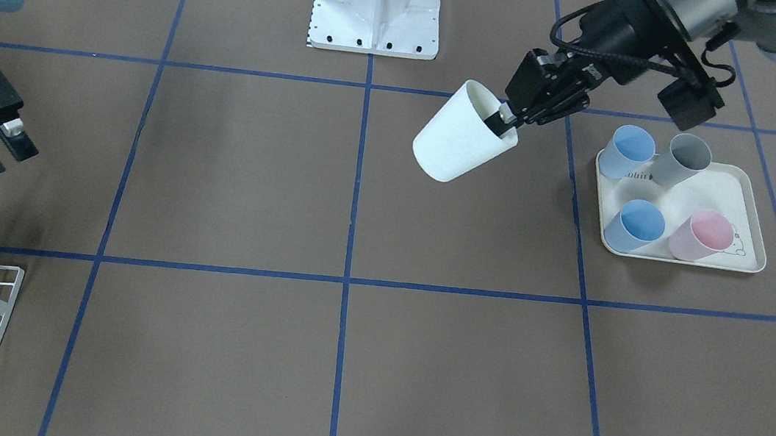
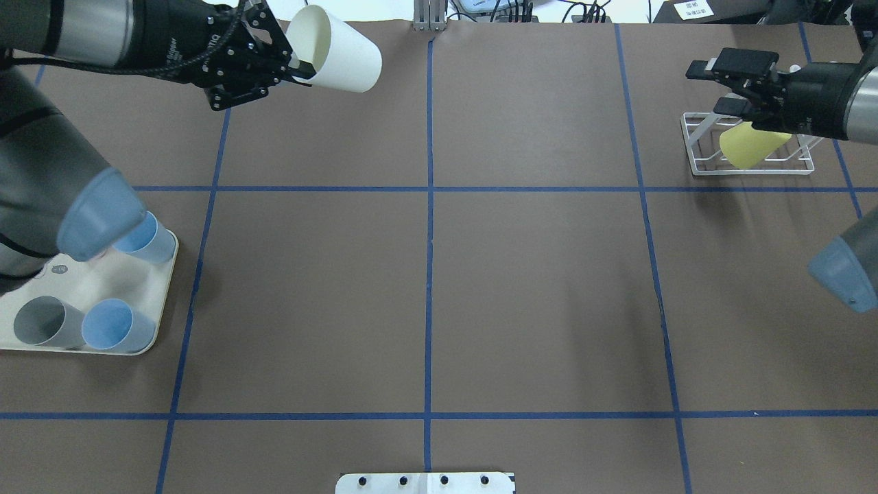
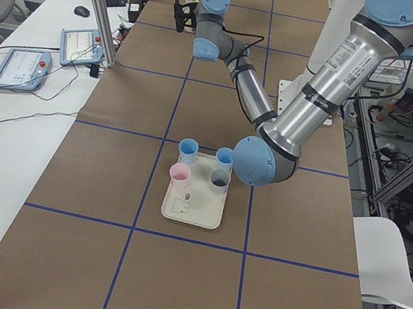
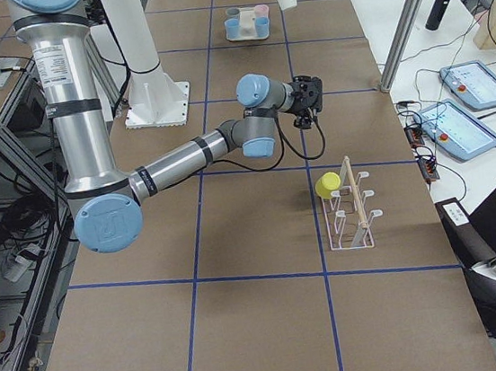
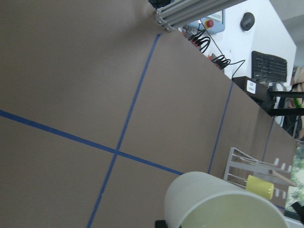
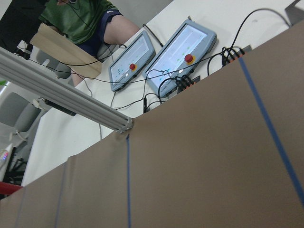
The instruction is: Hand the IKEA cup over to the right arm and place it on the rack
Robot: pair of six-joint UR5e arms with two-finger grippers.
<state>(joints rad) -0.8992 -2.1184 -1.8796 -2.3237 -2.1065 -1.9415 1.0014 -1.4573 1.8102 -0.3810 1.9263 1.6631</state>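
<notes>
Far left: mind the cream rabbit-print plastic tray [image 1: 720, 192] and the pale blue plastic cup [image 2: 154, 240] tucked right under the left arm's elbow. Risk of clipping them on a long reach toward centre with the elbow that low. Next over: seeing the left hand [image 2: 300, 68] clamped on the rim wall of the white tapered plastic IKEA cup [image 2: 339, 51], one finger inside and one outside. Holding it aloft just left of the bench's centre, tipped well over, mouth at the hand, base leading toward the robot's right. Thin-wall rim pinch, so expect possible pivot or slip on a fast swing or a nudge at contact. Centre: no transfer yet, with both hands well apart. Biggest drop risk at the swap itself, either from releasing on the left before a firm close on the right, or from closing off-centre on the taper and squirting the cup out. Right: seeing the right hand [image 1: 2, 152] empty, fingers spread, near the small white wire-frame rack [image 2: 699, 147]. Watch for bumping that rack or the pale yellow plastic cup [image 2: 751, 145] already hung on it, at departure and again at placement. Probably a light frame, easy to shove. Aim for a free rod well clear of the yellow one.
</notes>
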